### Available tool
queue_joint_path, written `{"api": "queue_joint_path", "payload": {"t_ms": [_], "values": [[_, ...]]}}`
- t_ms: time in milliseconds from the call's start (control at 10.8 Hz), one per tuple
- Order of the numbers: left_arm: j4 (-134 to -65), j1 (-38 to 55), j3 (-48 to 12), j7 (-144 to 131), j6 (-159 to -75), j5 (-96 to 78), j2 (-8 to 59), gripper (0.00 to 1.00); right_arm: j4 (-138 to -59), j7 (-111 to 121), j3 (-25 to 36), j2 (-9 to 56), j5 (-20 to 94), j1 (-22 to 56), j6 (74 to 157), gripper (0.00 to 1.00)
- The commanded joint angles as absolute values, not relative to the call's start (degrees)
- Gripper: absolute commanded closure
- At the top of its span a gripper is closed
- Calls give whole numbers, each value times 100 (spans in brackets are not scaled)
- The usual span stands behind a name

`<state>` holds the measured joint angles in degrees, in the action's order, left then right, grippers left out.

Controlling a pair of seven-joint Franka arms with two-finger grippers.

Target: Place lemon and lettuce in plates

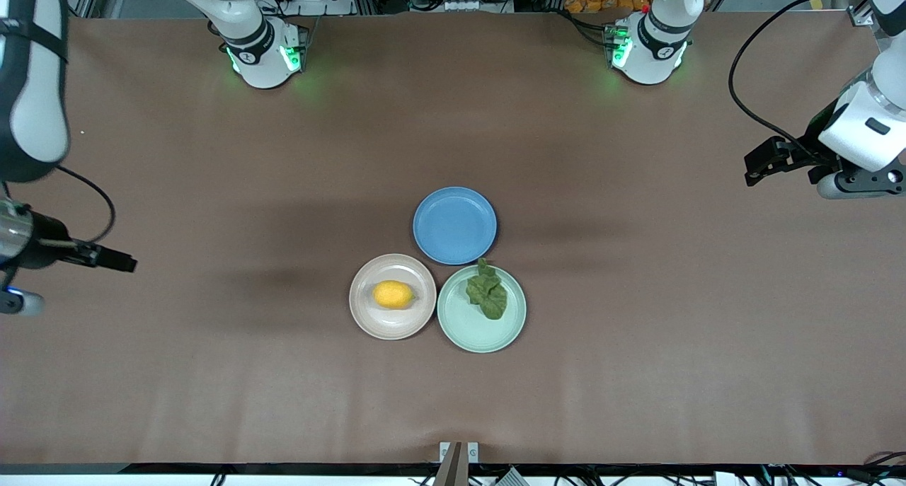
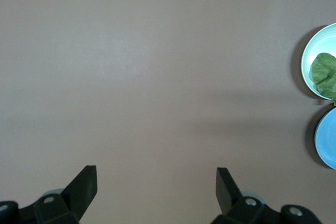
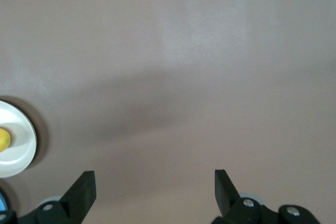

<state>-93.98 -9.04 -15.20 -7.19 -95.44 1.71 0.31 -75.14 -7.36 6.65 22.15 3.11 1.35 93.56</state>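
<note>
The lemon lies in the pinkish-beige plate. The lettuce lies in the mint green plate, its tip over the rim toward the blue plate. The two plates touch side by side. My left gripper is open and empty, up over bare table at the left arm's end; its wrist view shows the lettuce at the edge. My right gripper is open and empty over the right arm's end; its wrist view shows the lemon at the edge.
An empty blue plate sits just farther from the front camera than the two other plates, touching them. Brown table cover spreads all around the plates.
</note>
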Motion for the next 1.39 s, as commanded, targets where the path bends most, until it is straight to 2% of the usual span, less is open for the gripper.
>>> {"api": "queue_joint_path", "payload": {"t_ms": [0, 647, 1293], "values": [[-9360, -888, -1564, -747, -9597, 229, 132, 0, -7849, -501, 606, 1592, 255, -44, 9115, 0], [-9360, -923, -1582, -800, -9615, 229, 123, 0, -7849, -309, 606, 924, 141, -44, 8543, 0], [-9343, -923, -1582, -782, -9624, 272, 141, 0, -7936, -132, 606, 747, 132, -44, 8147, 0]]}}
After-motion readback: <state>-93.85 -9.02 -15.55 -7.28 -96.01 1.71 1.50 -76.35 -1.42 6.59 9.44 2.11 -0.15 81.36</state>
